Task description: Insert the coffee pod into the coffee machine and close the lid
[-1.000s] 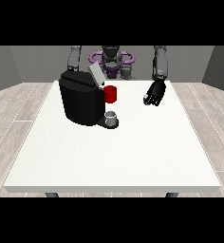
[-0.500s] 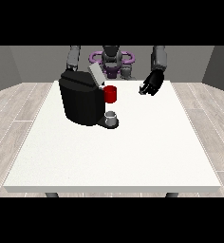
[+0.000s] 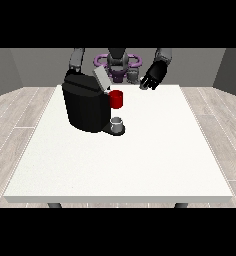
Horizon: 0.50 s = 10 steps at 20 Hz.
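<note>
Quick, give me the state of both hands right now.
Hand at the view's right: raised above the table, holding nothing; fingers cannot be told.
Hand at the view's left: hidden behind the coffee machine.

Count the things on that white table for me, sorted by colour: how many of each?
Black: 1, the coffee machine, its lid raised
Red: 1, the part on the machine's front
Grey: 1, the small cup at the machine's base
Total: 3

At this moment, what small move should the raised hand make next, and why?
Probably swing the hand at the view's right across toward the coffee machine. It hangs above the table's far edge, apart from the machine, while the lid stands tilted up and the red piece sits at the machine's front.
</note>
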{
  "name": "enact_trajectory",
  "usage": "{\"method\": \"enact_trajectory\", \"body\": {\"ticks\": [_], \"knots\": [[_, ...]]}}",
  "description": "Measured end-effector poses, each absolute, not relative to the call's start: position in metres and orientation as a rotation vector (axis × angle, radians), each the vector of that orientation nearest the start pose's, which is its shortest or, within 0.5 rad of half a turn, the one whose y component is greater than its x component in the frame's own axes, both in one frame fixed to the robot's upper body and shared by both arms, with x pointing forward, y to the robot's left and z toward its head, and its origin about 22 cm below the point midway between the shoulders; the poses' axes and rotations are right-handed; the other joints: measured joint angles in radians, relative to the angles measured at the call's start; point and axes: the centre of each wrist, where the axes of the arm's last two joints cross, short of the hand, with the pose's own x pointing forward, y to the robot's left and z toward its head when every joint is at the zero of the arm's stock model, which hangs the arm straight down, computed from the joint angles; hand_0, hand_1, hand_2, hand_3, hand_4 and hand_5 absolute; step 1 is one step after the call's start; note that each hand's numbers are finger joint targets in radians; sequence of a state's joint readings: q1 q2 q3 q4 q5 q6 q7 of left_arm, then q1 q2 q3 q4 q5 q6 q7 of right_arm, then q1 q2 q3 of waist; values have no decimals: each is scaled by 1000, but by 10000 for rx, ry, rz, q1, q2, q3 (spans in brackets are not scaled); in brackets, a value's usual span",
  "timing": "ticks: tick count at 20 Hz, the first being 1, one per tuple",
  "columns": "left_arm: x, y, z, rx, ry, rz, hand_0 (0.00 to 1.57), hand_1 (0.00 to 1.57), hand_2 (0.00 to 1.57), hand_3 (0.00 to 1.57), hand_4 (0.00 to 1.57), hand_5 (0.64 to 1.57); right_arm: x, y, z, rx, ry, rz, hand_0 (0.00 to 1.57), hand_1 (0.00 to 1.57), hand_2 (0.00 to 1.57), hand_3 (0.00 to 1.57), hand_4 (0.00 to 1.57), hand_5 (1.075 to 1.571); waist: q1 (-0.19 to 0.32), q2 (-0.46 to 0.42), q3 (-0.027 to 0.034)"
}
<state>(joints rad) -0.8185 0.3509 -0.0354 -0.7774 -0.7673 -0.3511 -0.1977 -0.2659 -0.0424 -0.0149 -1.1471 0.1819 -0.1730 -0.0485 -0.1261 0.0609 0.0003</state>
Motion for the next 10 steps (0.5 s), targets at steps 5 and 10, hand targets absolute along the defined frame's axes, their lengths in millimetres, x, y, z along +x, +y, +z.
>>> {"method": "enact_trajectory", "body": {"ticks": [5,10], "knots": [[434,232,130,4770,-13998,-12503,985,985,1204,1371,511,1571,303,-213,-34,-2293,-14937,1474,0,0,0,0,0,1571,-245,-22,-1],[446,233,167,4972,-14280,-11652,1195,1195,1240,1260,489,1571,310,-210,-18,-2164,-15360,1464,0,0,0,0,0,1571,-751,153,0]]}}
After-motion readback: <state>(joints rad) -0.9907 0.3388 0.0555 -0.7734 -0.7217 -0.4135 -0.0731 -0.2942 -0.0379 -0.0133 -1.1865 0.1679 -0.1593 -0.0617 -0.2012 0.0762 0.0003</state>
